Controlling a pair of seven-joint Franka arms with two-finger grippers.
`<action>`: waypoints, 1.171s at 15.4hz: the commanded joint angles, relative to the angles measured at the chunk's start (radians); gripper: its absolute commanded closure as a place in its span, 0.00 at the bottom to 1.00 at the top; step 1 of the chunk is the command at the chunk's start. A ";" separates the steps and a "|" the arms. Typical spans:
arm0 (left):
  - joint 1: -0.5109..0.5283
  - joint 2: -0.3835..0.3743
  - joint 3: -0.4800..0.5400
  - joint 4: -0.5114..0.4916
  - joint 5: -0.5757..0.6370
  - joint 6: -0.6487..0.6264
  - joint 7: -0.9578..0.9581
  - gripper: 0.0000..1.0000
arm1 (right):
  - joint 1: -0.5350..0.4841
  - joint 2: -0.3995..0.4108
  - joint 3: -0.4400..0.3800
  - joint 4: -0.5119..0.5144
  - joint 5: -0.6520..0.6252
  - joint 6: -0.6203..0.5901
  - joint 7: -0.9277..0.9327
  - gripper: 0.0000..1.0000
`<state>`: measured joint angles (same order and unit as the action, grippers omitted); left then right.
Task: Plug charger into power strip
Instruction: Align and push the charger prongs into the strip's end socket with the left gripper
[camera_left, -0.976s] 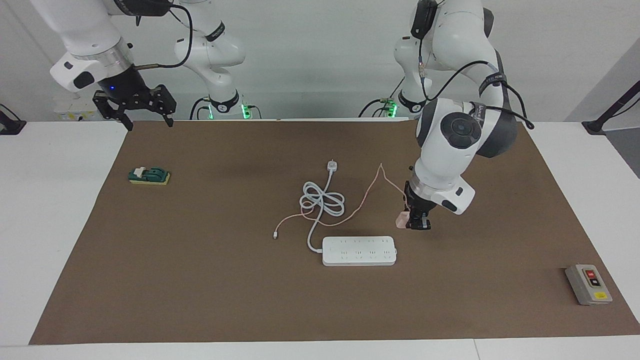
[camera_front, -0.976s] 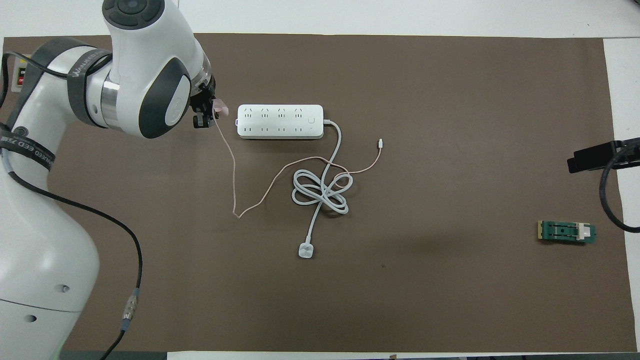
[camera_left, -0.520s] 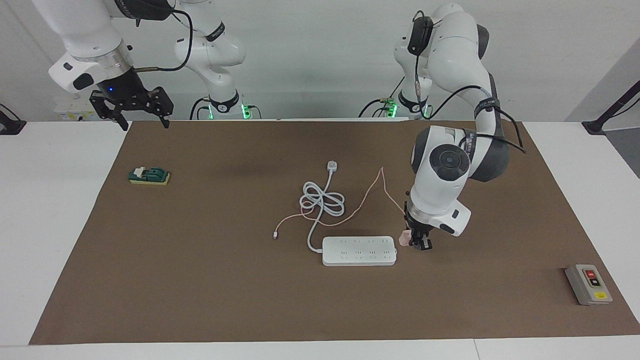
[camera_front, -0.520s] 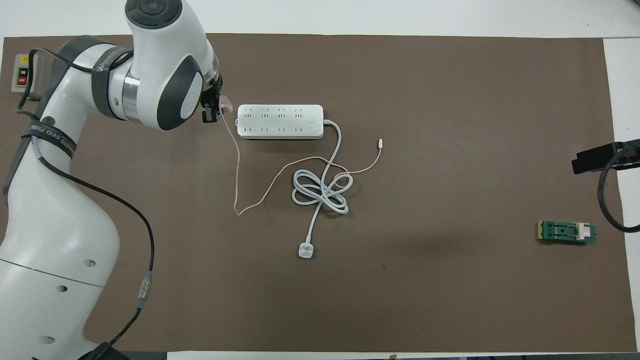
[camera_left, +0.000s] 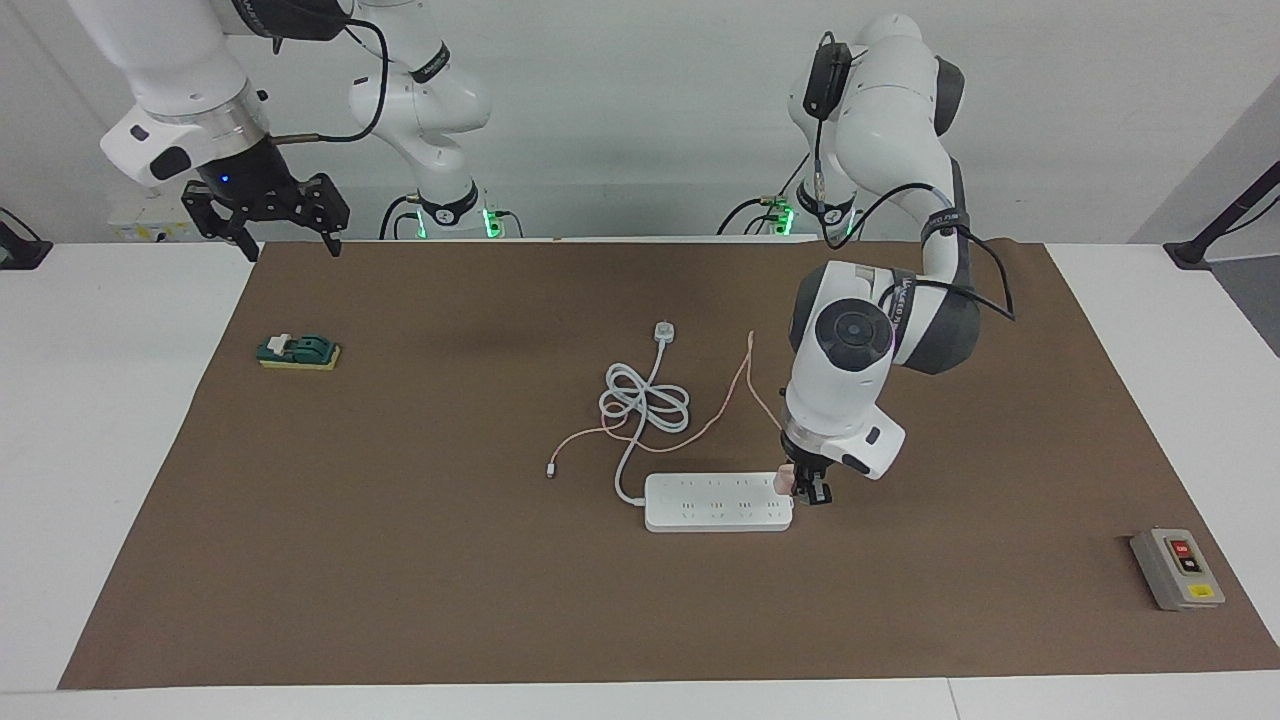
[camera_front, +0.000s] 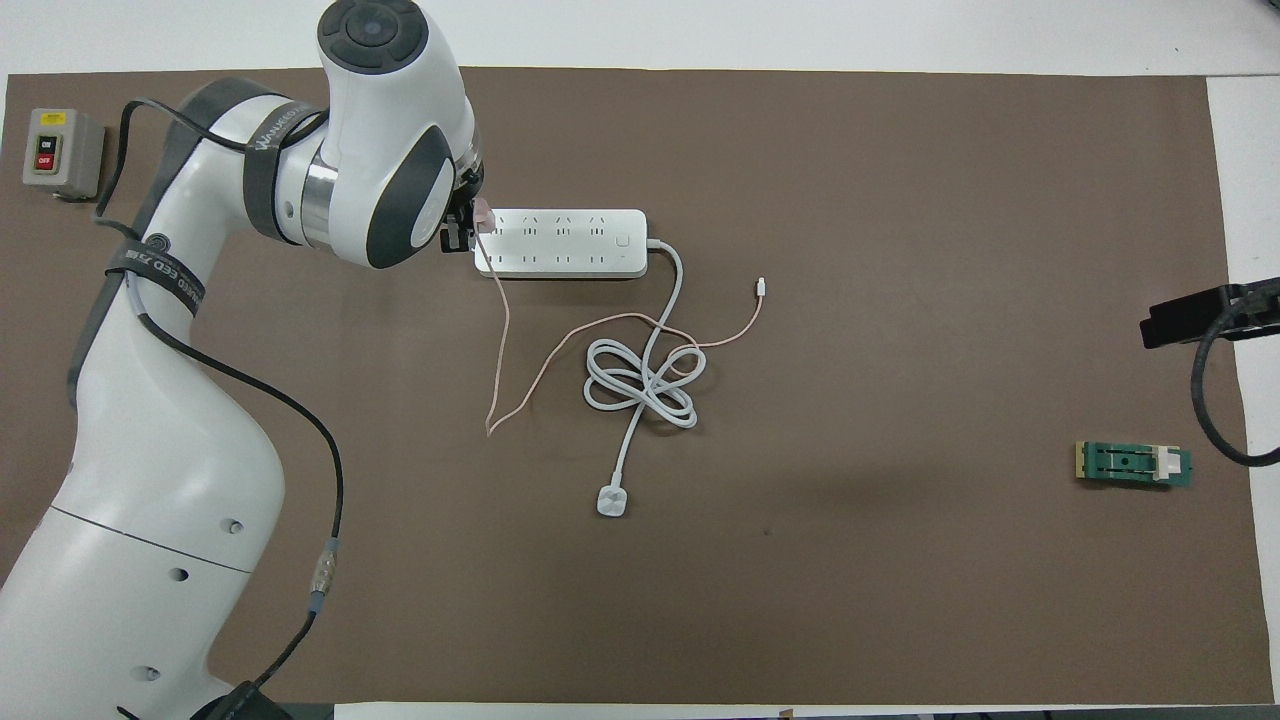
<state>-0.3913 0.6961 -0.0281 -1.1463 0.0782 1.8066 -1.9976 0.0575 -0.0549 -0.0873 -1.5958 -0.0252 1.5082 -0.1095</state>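
You see 1 long white power strip, 1 small pale-pink cube charger clamped in left gripper over strip's end; right gripper waits, jaws apart.

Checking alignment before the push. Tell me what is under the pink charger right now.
The end of the power strip toward the left arm lies beneath the charger, which the left gripper holds shut. The prongs and the socket below are covered, so seating cannot be seen.

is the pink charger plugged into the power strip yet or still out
Cannot tell. The left gripper holds the charger over the power strip's end nearest the left arm; whether its prongs are seated is hidden.
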 joint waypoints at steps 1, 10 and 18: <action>-0.023 0.005 0.014 0.003 0.014 0.002 -0.032 1.00 | -0.005 -0.022 0.014 -0.024 -0.018 0.003 0.007 0.00; -0.032 -0.132 0.017 -0.268 0.018 0.152 -0.039 1.00 | -0.002 -0.022 0.014 -0.024 -0.018 0.001 0.005 0.00; -0.027 -0.116 0.017 -0.257 0.023 0.152 -0.038 1.00 | -0.004 -0.022 0.014 -0.024 -0.018 0.003 0.005 0.00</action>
<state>-0.4113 0.6026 -0.0212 -1.3694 0.0789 1.9340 -2.0183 0.0591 -0.0554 -0.0828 -1.5959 -0.0252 1.5082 -0.1095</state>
